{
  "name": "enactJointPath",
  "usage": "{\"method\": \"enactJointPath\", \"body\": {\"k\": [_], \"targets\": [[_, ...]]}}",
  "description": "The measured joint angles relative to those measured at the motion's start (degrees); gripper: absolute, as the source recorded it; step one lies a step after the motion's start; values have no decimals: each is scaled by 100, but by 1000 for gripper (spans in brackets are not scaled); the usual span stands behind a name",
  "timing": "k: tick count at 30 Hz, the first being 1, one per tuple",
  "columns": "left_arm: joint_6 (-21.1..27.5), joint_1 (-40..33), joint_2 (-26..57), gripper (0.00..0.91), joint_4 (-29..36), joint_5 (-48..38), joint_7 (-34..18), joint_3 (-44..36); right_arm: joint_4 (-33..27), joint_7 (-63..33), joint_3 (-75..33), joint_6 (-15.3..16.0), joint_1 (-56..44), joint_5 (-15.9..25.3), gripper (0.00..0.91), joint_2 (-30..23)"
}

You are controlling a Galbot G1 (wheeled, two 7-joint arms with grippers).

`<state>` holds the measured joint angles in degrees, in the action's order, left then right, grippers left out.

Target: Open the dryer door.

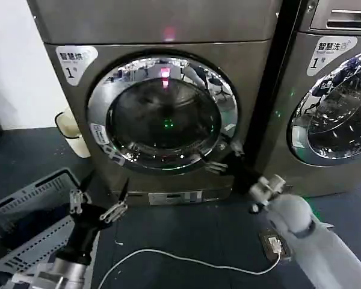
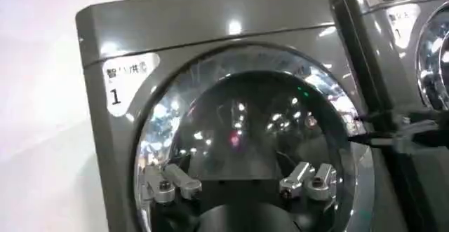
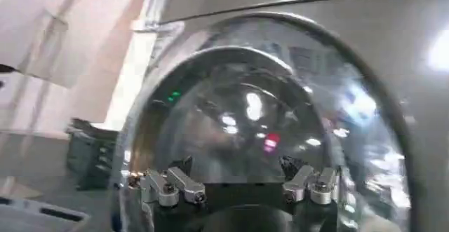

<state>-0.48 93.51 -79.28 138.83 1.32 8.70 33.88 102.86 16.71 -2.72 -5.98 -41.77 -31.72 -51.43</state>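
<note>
Now my right gripper (image 1: 233, 158), jaws apart, reaches the lower right rim of the round chrome-rimmed, dark-glass dryer door (image 1: 162, 114), shut at frame centre. Rigid, hinged and slippery chrome, I judge; hook its edge. My left gripper (image 1: 102, 192) waits open, lower left.

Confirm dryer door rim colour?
Mirror chrome around dark glass, dryer door; clearest in head view.

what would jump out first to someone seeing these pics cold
The large round mirror-chrome dryer door with its dark tinted glass centre, shut on the grey machine in the middle. The right end effector reaches for its rim on the side toward the second machine, while the left end effector hangs open lower down, over the grey slatted plastic basket on the dark floor.
</note>
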Motion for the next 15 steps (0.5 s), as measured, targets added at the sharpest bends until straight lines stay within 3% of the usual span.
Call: {"method": "enactJointPath", "body": {"k": [15], "targets": [[-144,269,-16,907,105,9,75,219,-1073,304,1413,-110,1614,-398,907,-580]]}}
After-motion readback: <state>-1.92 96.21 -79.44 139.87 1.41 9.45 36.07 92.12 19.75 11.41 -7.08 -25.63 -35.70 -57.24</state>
